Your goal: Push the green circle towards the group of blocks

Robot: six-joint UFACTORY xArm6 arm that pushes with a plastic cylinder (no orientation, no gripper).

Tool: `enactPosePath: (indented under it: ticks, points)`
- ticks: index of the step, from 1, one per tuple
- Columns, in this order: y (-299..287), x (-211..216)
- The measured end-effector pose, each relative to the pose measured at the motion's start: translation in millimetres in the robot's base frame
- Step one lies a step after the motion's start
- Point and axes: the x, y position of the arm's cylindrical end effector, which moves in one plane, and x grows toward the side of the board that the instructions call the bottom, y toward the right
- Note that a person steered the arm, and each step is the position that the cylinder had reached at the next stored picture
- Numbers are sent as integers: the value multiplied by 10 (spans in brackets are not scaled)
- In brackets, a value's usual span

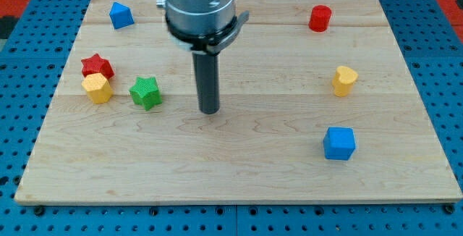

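No green circle shows in the camera view; the arm's grey body [200, 8] covers part of the board's top middle. My tip [209, 111] rests on the wooden board [239, 178] near its centre. A green star [146, 92] lies to the left of the tip, apart from it. Further left, a red star [97, 66] and a yellow hexagon [97, 88] touch each other, making a loose group with the green star.
A blue block [121, 14] lies at the top left. A red cylinder [320, 18] stands at the top right. A yellow heart [344, 80] is at the right and a blue cube [338, 143] at the lower right.
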Motion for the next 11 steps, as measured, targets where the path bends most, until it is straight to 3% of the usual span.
enactPosePath:
  ticks: [1,2,3,4,5,6,7,8,9,10,11]
  points:
    - [-613,-167]
    - [-801,-575]
    - [-326,-699]
    - [209,-1326]
    - [1221,-1706]
    - [1252,-2456]
    - [502,-2482]
    - [-387,-2108]
    - [-836,-1680]
    - [-311,-2140]
    - [479,-1799]
